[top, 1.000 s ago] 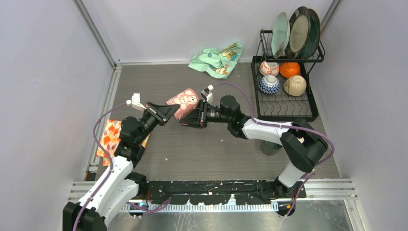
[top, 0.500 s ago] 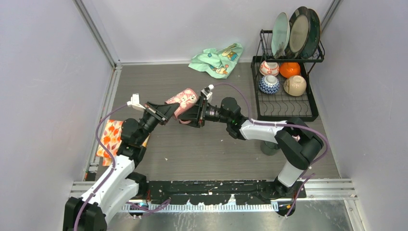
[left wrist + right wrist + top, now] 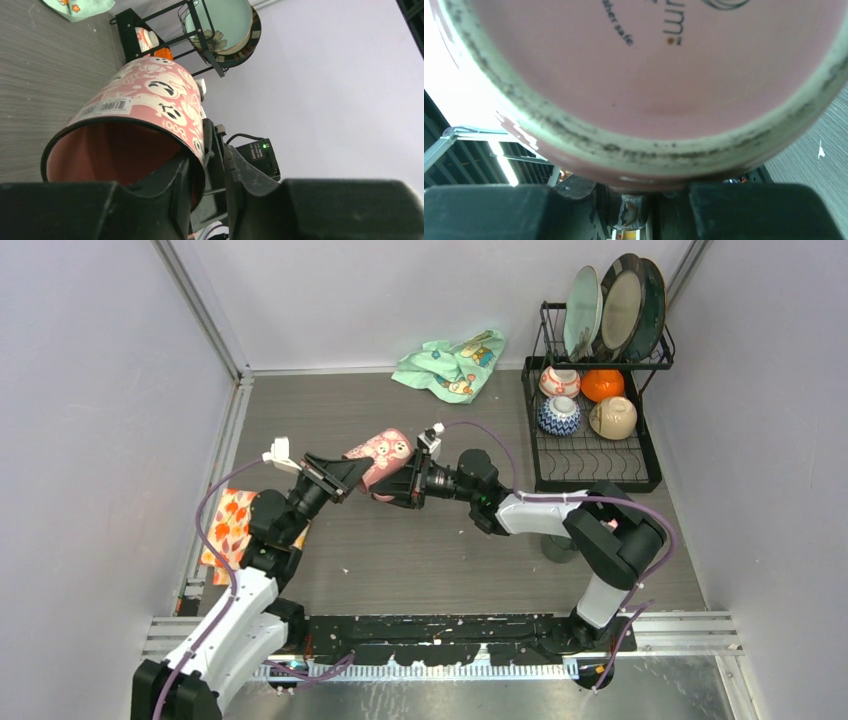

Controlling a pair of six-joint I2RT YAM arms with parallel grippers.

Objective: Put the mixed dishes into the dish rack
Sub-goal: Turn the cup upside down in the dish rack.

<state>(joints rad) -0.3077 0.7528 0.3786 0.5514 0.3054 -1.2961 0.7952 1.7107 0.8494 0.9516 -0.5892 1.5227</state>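
The pink cup (image 3: 385,450) hangs tilted above the middle of the table between both grippers. Its mouth (image 3: 115,150) faces the left wrist camera and its base (image 3: 649,65) fills the right wrist view. My left gripper (image 3: 345,475) straddles the rim: one finger sits inside the cup and the other stands off the wall with a gap, so it is open. My right gripper (image 3: 392,488) comes from the base end, and the cup's lower edge sits down between its fingers (image 3: 574,200). The dish rack (image 3: 640,475) stands at the back right with three plates (image 3: 620,305) upright on its upper shelf.
Several bowls (image 3: 560,416) lie in the rack's lower basket. A mint-green cloth (image 3: 450,365) lies at the back next to the rack. An orange floral cloth (image 3: 228,523) lies at the left edge under my left arm. A dark round thing (image 3: 556,548) sits partly under my right arm.
My right gripper has reached a little farther left along the cup. My left gripper's outer finger has come off the rim. The cup has barely moved.
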